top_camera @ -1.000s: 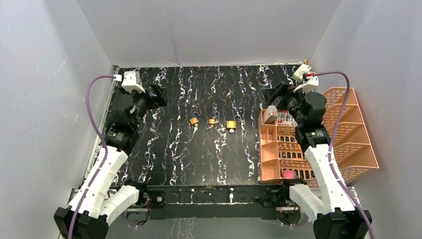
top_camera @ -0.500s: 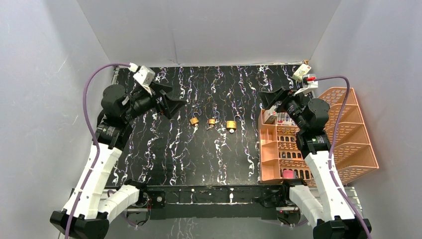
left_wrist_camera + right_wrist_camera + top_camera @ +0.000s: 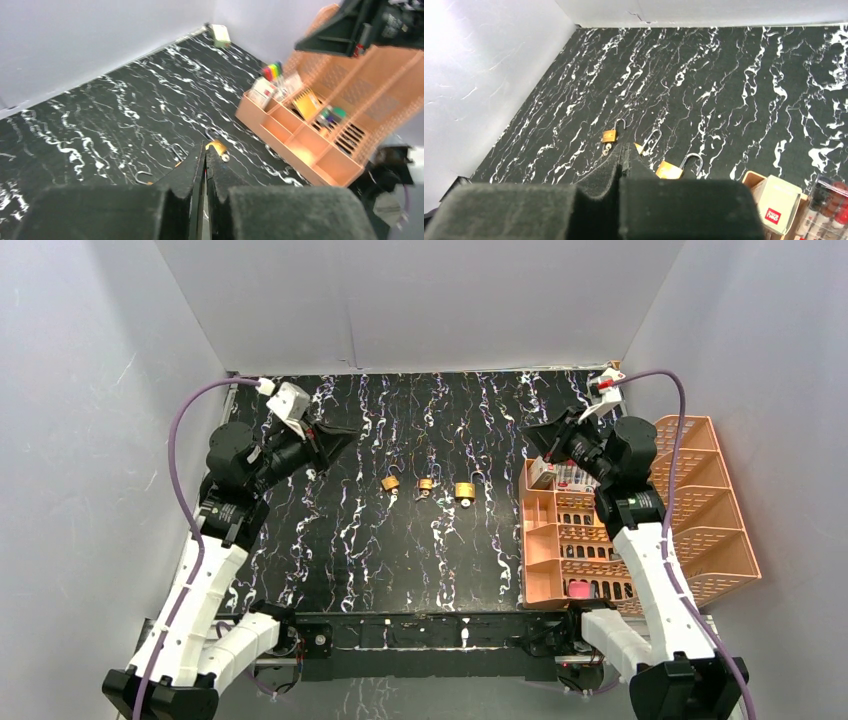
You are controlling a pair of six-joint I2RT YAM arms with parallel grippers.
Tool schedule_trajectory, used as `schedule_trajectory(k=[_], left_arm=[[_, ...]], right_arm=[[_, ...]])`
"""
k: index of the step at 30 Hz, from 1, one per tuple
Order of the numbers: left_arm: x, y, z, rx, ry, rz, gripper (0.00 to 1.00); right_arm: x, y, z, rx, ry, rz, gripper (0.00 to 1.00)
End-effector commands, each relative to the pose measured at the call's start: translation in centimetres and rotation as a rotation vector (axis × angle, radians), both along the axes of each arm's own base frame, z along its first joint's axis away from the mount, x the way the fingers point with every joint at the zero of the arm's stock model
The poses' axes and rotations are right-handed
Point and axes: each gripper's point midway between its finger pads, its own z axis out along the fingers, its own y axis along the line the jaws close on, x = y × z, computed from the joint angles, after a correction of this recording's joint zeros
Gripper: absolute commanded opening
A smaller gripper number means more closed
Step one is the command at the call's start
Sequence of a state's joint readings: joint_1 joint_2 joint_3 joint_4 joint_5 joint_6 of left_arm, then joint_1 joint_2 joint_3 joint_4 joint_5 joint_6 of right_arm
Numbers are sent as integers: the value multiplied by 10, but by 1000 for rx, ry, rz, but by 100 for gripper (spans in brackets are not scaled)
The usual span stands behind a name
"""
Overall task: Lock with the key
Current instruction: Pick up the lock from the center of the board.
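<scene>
Hard to tell whether the pale speck (image 3: 607, 148) under one lock is a key. Three small brass padlocks (image 3: 426, 484) in a row on the black marbled worktop (image 3: 350, 550), left of the orange organizer (image 3: 735, 550), steel shackles arching up, partly cut off behind fingers in both wrist views. Pinched together on nothing, both raised: left tool (image 3: 345, 432) and right tool (image 3: 535, 430).
</scene>
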State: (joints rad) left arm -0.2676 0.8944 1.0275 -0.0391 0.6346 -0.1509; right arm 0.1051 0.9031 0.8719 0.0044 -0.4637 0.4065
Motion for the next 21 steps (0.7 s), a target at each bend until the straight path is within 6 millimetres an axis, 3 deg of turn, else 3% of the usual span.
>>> schedule_trajectory(k=[1,6,9,10,13,16,21], left_arm=[[24,20,22,-78,-99,183,0],[37,16,16,-95,-52,189,0],[50,31,15,-144,-51,309,0],[54,37,15,-156,-52,351,14],[66,56,13,-205,-34,479,93],[75,66,10,-250,38,566,98],[80,69,2,-218,186,619,98]], right_arm=[[3,-8,9,-85,-12,-41,0],[9,-17,-5,-122,19,-123,0],[14,-17,-8,-133,32,-172,4],[16,-17,-8,-131,35,-184,21],[27,-19,0,-37,37,-268,95],[30,-27,11,132,34,-357,99],[2,-14,43,257,-98,-251,99]])
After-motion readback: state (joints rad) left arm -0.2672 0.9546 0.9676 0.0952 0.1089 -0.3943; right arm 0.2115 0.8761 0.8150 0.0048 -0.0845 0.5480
